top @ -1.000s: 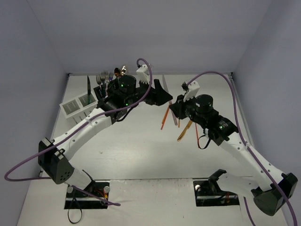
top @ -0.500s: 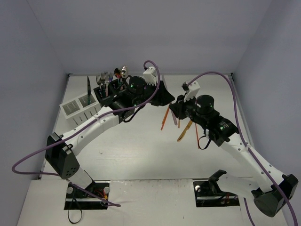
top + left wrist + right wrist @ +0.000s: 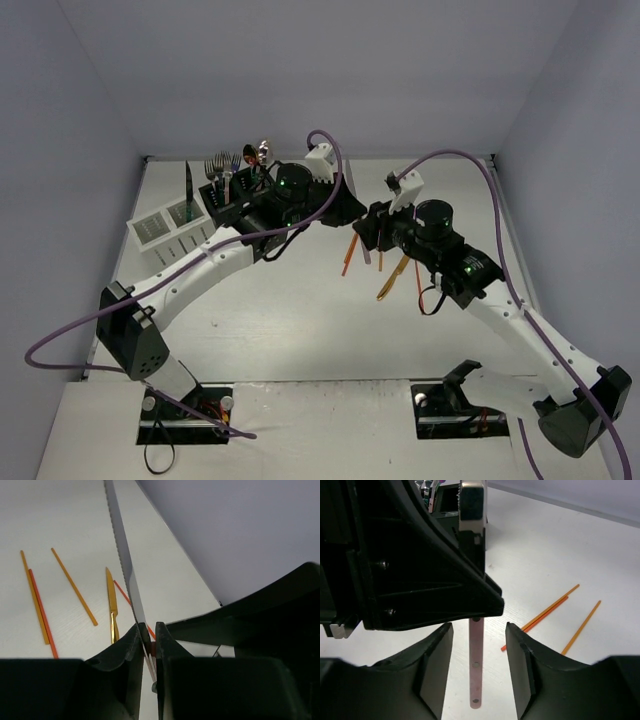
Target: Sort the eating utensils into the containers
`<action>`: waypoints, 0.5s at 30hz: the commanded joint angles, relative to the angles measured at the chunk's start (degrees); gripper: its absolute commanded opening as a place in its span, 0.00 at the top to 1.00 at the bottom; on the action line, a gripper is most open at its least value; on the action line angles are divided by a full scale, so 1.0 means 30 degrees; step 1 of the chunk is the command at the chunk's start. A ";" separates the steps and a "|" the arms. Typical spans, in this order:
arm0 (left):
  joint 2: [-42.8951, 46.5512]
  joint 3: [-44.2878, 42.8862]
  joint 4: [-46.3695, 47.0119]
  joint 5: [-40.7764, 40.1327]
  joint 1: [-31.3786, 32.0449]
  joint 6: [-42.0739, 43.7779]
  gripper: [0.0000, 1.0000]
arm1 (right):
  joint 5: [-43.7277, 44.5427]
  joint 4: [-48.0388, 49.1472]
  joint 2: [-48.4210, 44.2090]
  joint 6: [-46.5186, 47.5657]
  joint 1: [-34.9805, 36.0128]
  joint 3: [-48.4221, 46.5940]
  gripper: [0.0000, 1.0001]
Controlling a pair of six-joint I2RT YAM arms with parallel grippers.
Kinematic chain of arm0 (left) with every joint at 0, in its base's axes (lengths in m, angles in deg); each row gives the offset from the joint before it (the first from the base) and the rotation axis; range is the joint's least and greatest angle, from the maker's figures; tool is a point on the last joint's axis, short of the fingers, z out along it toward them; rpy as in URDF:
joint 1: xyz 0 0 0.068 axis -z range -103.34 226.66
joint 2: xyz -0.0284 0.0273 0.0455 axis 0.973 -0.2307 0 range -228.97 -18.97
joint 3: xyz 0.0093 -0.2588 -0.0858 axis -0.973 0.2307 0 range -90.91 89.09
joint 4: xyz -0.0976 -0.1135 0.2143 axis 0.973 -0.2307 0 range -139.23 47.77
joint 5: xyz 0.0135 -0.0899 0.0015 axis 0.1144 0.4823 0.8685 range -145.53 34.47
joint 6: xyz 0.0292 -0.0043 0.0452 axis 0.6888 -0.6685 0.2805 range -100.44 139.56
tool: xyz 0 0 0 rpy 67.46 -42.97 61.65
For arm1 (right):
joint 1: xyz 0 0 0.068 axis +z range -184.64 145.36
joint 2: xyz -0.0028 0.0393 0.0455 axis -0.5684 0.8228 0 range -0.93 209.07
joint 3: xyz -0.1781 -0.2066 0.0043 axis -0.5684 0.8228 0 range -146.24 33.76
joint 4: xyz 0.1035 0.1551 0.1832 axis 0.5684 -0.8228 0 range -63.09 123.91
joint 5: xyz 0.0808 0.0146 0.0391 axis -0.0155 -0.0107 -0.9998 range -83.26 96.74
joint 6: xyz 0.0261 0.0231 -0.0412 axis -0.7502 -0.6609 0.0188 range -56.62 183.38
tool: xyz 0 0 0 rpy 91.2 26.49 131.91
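Note:
A knife with a serrated silver blade (image 3: pixel 122 555) and a pink handle (image 3: pixel 476 665) is held off the table. My left gripper (image 3: pixel 149 635) is shut on it where blade meets handle. In the top view the left gripper (image 3: pixel 350 208) and the right gripper (image 3: pixel 375 228) nearly touch at mid-table. My right gripper (image 3: pixel 478 630) is open, its fingers on either side of the pink handle and apart from it. Orange sticks (image 3: pixel 351 250) and a gold knife (image 3: pixel 392 278) lie on the table below. The black container (image 3: pixel 232 195) holds forks and spoons, and the white container (image 3: pixel 165 228) stands left of it.
A dark knife (image 3: pixel 188 180) stands upright in the white caddy. More orange sticks (image 3: pixel 74 586) (image 3: pixel 581 627) lie loose on the white table (image 3: pixel 300 320). Purple cables loop over both arms. Walls close the table at the back and both sides.
My left gripper reached right and closed on the knife. My right gripper, shut on the pink handle before, has opened and let it go.

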 commanded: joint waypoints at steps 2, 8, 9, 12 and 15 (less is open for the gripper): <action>0.1745 -0.0608 -0.0530 -0.0920 -0.1035 0.1697 1.00 | 0.0727 0.1953 0.0304 -0.0528 0.0013 -0.0495 0.39; 0.2883 -0.0561 -0.2625 -0.1118 -0.5130 0.3904 1.00 | 0.2698 0.1692 0.0286 -0.1413 -0.0068 0.0156 0.14; 0.3038 -0.0745 -0.3271 -0.1271 -0.6162 0.4384 1.00 | 0.3130 0.1569 0.0271 -0.1614 -0.0099 0.0341 0.12; 0.3070 -0.1199 -0.4303 -0.1325 -0.8296 0.5932 1.00 | 0.3691 0.1308 0.0181 -0.2095 -0.0203 0.0623 0.09; 0.2720 -0.1847 -0.4631 -0.1408 -1.1113 0.7348 1.00 | 0.4504 0.0565 0.0209 -0.2548 -0.0279 0.0925 0.09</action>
